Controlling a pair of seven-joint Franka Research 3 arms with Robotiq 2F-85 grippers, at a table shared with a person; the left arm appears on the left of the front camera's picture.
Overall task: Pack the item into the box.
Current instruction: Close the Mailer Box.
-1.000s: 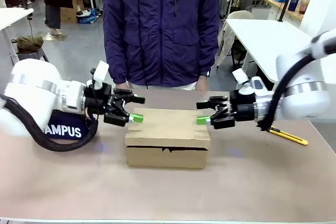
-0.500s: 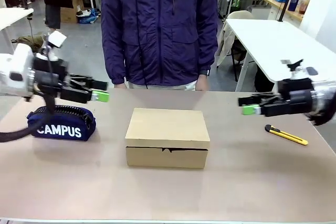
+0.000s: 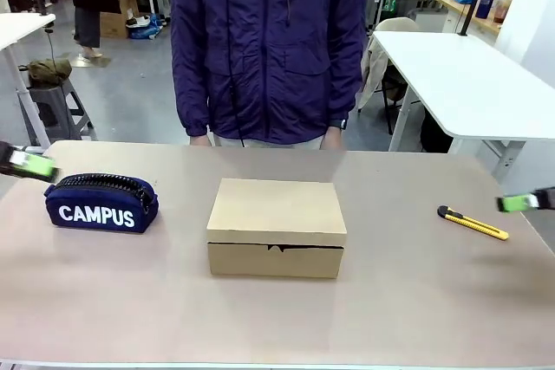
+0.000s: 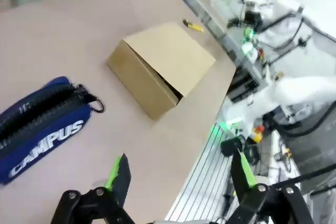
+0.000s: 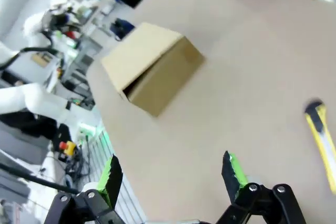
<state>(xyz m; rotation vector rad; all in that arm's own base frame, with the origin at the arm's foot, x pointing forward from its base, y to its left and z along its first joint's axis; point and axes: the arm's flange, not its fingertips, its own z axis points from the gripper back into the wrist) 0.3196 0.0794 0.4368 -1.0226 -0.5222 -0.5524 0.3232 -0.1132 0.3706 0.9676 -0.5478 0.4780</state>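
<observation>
Box (image 3: 277, 228) lid shut, stapler nowhere seen. Left gripper (image 4: 178, 174) & right gripper (image 5: 170, 174) both wide open, empty. Risk: grabbing pouch (image 3: 101, 204) or knife (image 3: 473, 223) by mistake.

Even, bright overhead light falls across the worktop (image 3: 408, 301) in the front view, leaving only a soft, short shadow under the cardboard box (image 3: 277, 227). Both wrist views are softened by motion blur and bowed at the edges by wide-angle lenses, with washed-out white glare in their upper corners.
</observation>
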